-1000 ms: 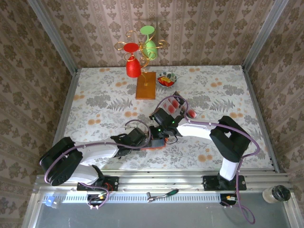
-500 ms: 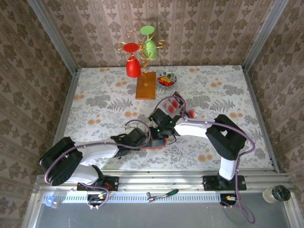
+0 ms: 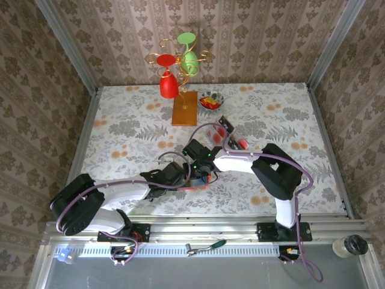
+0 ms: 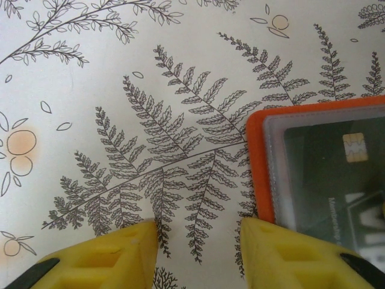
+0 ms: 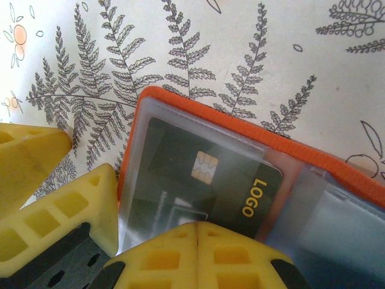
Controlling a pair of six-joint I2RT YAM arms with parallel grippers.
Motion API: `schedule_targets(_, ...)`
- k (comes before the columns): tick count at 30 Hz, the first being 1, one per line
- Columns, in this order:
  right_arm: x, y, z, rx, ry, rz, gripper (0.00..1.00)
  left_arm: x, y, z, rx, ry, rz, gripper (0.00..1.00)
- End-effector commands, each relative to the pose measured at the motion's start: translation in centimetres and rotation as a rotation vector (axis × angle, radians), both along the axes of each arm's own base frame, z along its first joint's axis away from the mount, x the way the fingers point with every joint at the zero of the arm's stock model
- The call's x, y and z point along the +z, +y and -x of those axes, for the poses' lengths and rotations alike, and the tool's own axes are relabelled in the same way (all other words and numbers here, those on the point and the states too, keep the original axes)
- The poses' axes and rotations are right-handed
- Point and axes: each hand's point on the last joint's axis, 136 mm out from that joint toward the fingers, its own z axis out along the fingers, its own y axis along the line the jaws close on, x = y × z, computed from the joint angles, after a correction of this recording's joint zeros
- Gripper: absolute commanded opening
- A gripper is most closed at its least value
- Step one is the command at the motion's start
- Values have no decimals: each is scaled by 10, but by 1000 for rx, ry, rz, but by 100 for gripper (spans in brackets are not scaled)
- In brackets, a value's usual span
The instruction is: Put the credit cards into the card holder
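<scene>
The orange card holder (image 5: 129, 138) lies open on the fern-print table, in the top view (image 3: 198, 185) just in front of both grippers. A black credit card (image 5: 198, 180) with a chip and yellow "LOGO" print sits partly under the holder's clear sleeve. My right gripper (image 5: 197, 238) is shut, its joined tips resting on the card's near edge. My left gripper (image 4: 198, 253) is open over bare table beside the holder (image 4: 257, 168), its right finger (image 4: 289, 253) at the holder's corner. Red cards (image 3: 240, 143) lie further back.
A clear plastic tray (image 3: 224, 133) sits behind the right gripper. A wooden stand with red and green glasses (image 3: 180, 90) and a small bowl (image 3: 210, 99) are at the back. Patterned walls close in three sides.
My right arm has swung left, carrying its shut gripper a little left over the holder. The left arm has stayed still.
</scene>
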Motion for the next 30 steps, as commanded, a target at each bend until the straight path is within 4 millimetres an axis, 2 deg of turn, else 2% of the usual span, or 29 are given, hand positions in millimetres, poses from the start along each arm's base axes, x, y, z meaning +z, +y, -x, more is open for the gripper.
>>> schedule_targets(1, -6, -1, 7, 16, 24, 22, 4, 5, 0, 1, -5, -3, 15, 43)
schedule_targets(4, -3, -2, 8, 12, 19, 14, 4, 13, 9, 0, 22, -17, 19, 43)
schedule_targets(8, 2, 0, 6, 5, 10, 0, 4, 14, 12, 0, 27, -15, 23, 43)
schedule_targets(22, 21, 3, 3, -6, -15, -40, 4, -7, 5, 2, 12, 24, 9, 42)
schedule_targets(30, 49, -3, -1, -23, -67, -64, 5, -13, 8, 4, 15, 31, 2, 42)
